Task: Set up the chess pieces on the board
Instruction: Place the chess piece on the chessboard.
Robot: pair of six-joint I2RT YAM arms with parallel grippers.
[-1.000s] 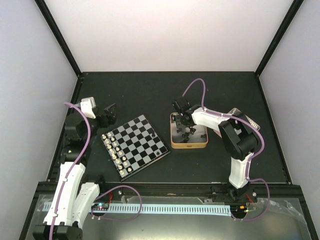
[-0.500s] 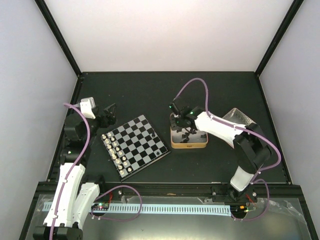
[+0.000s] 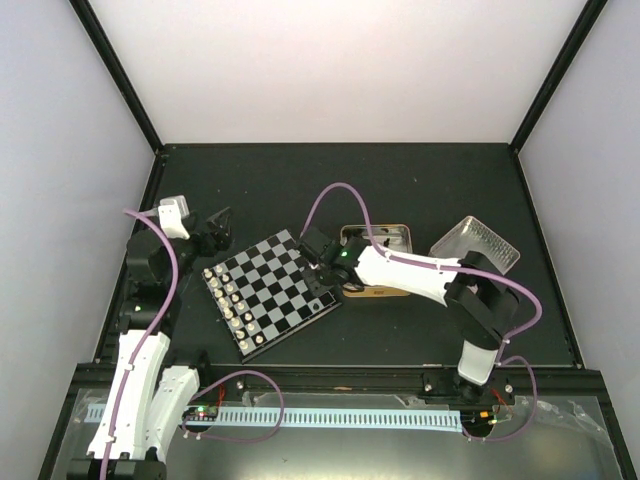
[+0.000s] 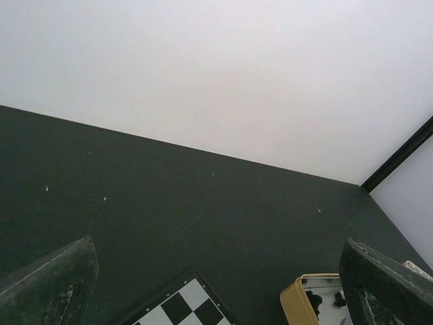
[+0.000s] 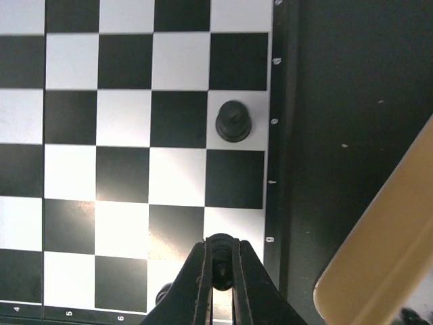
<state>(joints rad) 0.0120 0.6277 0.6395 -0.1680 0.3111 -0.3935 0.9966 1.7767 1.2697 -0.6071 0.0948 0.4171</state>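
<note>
Two arms show in the top view: the left gripper (image 3: pixel 215 228) waits with jaws apart at 10 o'clock of the small black-and-grey checkered board (image 3: pixel 262 285). The board's 8 o'clock edge carries rows of cream-white pieces (image 3: pixel 232 305). The right gripper (image 3: pixel 322 288) reaches over the board's 3 o'clock corner, just beside the gold-rimmed rectangular tin (image 3: pixel 380 228). The left wrist view shows its two fingers wide apart, holding nothing, above the dark table (image 4: pixel 169 203). In the right wrist view the fingers are together, clamped on a tiny black chess piece (image 5: pixel 220 252) over the edge squares. It is at 6 o'clock of a black pawn (image 5: pixel 233 120) that already stands there. I judge such a piece very light, hard and smooth, so it may slip or tip. The narrow upper part is the best hold, kept upright. Compared with one second ago, the right arm has swung from the tin to the board, and the left has not moved.
</note>
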